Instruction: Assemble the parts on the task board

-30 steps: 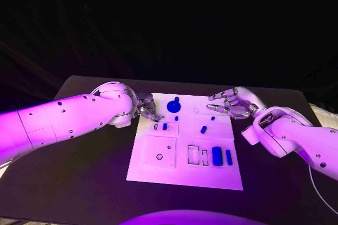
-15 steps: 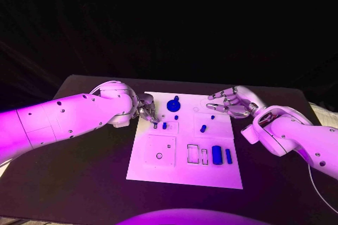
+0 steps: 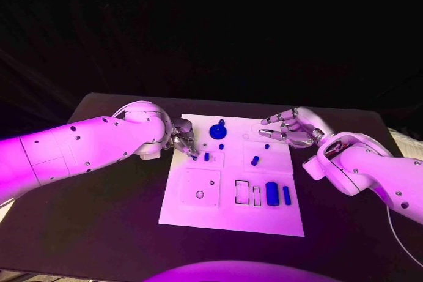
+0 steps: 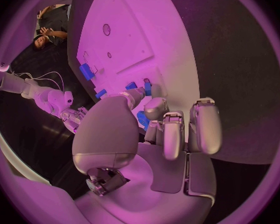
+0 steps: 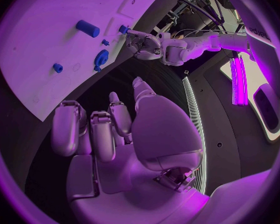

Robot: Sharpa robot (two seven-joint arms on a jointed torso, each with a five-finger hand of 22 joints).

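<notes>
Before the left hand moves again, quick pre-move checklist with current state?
1. Left hand over the task board, far-left area: ok.
2. Left fingers near a small blue part: ok; actual grip: cannot tell.
3. Right hand empty, fingers apart: ok.
4. Right hand off the parts, at the board's far-right corner: ok.
5. Round blue part and two long blue parts untouched: ok.

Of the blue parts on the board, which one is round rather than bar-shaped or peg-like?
The blue disc near the board's far edge, between the two hands. The other parts are small pegs or elongated blocks, like the blue block near the front.
</notes>
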